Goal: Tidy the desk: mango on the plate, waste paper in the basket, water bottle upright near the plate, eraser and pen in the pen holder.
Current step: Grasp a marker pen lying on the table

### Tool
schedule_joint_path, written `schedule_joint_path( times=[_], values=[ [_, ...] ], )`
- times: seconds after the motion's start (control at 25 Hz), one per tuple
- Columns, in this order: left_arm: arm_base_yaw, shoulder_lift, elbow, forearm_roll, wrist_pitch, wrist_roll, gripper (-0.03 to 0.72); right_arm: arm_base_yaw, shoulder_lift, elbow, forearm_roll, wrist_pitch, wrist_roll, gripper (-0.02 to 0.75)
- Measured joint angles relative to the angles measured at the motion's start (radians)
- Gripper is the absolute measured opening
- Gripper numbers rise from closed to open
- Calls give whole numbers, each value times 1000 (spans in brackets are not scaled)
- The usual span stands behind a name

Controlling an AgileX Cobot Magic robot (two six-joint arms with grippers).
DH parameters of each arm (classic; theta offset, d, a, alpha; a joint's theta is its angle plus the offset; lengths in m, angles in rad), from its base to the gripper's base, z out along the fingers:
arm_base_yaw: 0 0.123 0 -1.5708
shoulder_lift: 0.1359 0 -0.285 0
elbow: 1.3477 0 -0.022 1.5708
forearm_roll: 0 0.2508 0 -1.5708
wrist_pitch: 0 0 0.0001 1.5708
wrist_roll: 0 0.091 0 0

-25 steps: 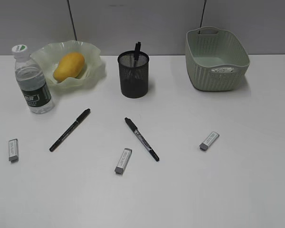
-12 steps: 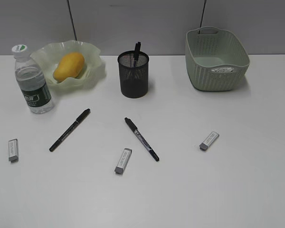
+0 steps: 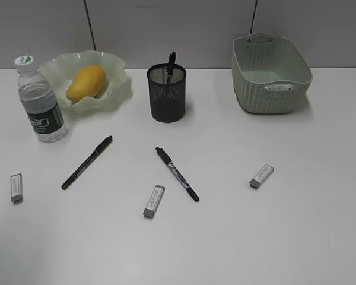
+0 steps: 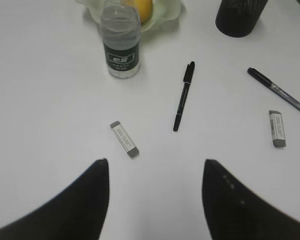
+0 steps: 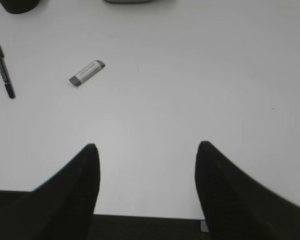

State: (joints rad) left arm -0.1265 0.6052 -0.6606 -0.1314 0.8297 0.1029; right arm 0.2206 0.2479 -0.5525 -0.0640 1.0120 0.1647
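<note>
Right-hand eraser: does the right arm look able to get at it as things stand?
Probably yes. In the right wrist view the eraser lies flat on bare desk ahead of the open right gripper, nothing between them; the nearest pen lies well aside.

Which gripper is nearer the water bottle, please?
Left. The water bottle stands ahead of the left gripper; the right gripper sees no bottle, only the desk's right side.
</note>
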Motion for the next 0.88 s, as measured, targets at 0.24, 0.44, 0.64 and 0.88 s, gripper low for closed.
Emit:
schedule_joint_path(
  times=[0.24,0.44,0.64,0.88],
  values=[
    [-11,352,-166,-74,-16,68,449,0,0,2,-2,-4,0,477],
    [-99,566,-314,-74,-18,74,449,0,0,2,-6,-8,0,477],
    [-177,781,-464,-73,0,75,449,0,0,2,-7,-11,0,477],
    [-226,1027,-641,-51,105,75,449,0,0,2,-7,-14,0,477]
  ],
)
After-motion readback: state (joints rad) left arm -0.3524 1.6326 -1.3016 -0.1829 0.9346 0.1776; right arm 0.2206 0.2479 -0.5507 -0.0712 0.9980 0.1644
